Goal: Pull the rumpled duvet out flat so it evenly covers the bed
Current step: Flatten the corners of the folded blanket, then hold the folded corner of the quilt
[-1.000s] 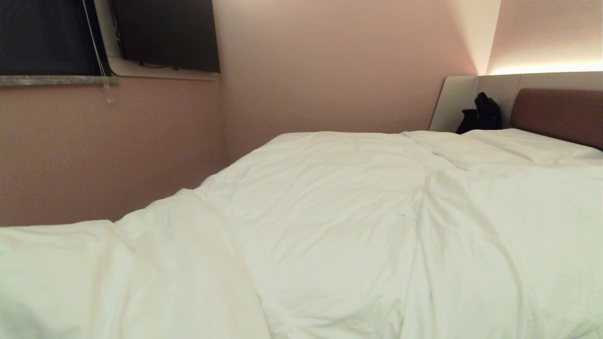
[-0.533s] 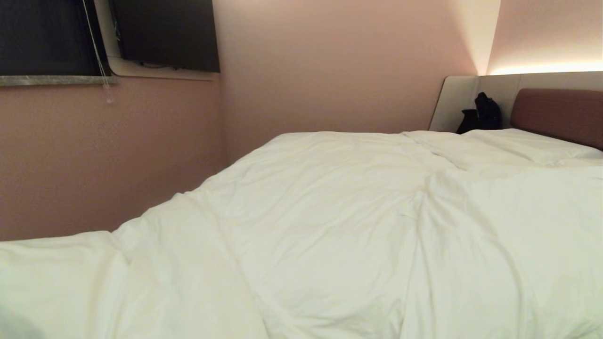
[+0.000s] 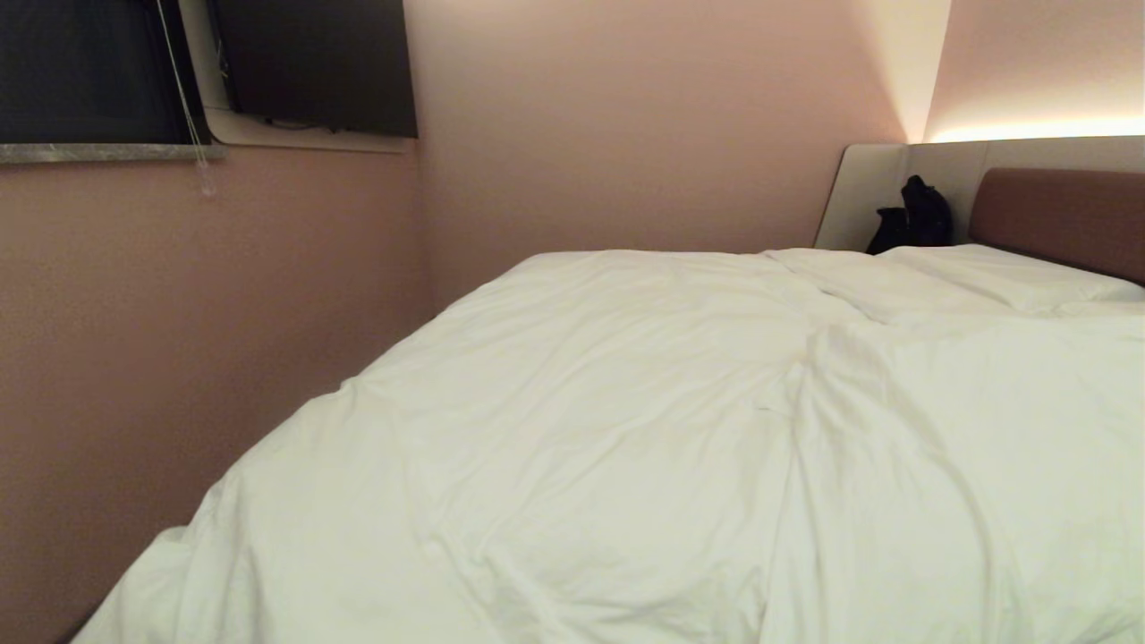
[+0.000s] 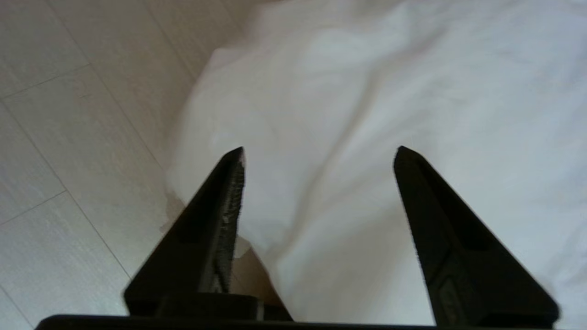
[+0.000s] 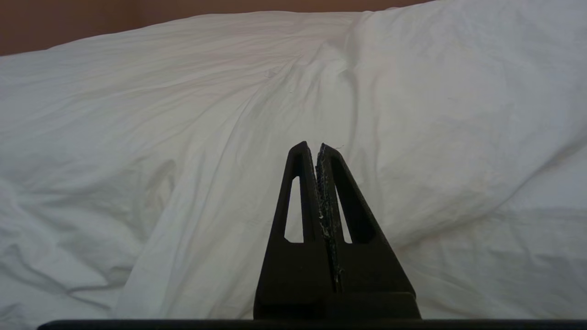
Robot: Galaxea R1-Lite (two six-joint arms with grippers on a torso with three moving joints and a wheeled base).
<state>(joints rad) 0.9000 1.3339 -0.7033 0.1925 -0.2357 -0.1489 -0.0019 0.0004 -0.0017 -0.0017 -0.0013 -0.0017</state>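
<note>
The duvet (image 3: 626,429) fills the frame's lower half, over the bed (image 3: 1055,215) — soft, puffy, light; best pinched at its edge. Left gripper (image 4: 318,153) fingers wide, empty; right gripper (image 5: 316,146) fingers closed — empty.

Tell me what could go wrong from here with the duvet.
1. The left end effector is open and holds nothing, with the duvet corner hanging over the bed's edge toward the floor; the corner may slide further down.
2. Ridges and folds remain across the middle of the duvet, so the cover may end up uneven unless pulled again.
3. The right end effector is shut and empty, close to the fabric; moving it could drag new wrinkles.
</note>
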